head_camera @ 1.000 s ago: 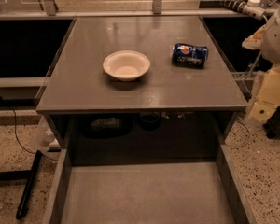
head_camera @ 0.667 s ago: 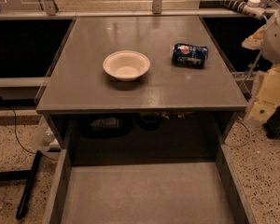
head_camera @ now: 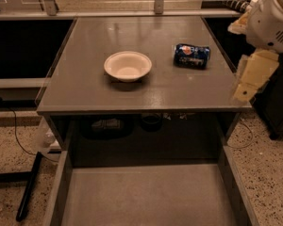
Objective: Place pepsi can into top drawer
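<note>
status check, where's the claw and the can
Claw beside tabletop right edge, apart from the can. Pepsi can on its side on top, right of white bowl. Top drawer open below.

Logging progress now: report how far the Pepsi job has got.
Done: the top drawer stands open. In hand: nothing; the tool hangs right of the tabletop. Left: the pepsi can lies on its side there, to be grasped and placed.

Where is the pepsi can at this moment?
The pepsi can lies on its side on the tabletop, right of the bowl; the gripper hangs beside the tabletop's right edge.
</note>
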You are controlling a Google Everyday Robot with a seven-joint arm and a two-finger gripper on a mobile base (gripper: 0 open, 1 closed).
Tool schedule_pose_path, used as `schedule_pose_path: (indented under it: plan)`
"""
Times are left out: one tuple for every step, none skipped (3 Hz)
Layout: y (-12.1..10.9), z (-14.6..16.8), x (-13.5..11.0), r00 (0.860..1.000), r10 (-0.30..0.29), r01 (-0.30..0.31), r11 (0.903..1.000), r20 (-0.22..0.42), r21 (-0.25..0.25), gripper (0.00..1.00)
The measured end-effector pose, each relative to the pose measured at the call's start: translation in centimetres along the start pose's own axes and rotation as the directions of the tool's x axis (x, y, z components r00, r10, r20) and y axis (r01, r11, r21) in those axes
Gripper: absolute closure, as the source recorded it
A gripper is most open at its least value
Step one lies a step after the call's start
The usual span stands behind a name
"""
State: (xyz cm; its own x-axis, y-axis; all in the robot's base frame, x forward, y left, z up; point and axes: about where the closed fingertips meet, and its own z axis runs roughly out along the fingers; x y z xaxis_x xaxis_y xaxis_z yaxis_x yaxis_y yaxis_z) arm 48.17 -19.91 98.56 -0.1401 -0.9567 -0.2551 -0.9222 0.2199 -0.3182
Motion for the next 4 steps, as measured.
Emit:
schedule_pose_path:
  plan:
    - [-3.0, 1.6, -1.5, 0.99, -0.085, 0.08, 0.9956, 0.11, 0.049, 0.0]
    - [-6.8, 3.0, -3.4, 0.955, -0.182, 0.161, 0.9813, 0.233, 0.106, 0.0]
    - [-11.7, 4.8, -5.1, 0.918, -0.224, 0.188, 0.9724, 0.327, 0.138, 0.0]
    - [-11.7, 4.9, -5.1, 0.918, -0.225, 0.189, 0.9721, 0.326, 0.138, 0.0]
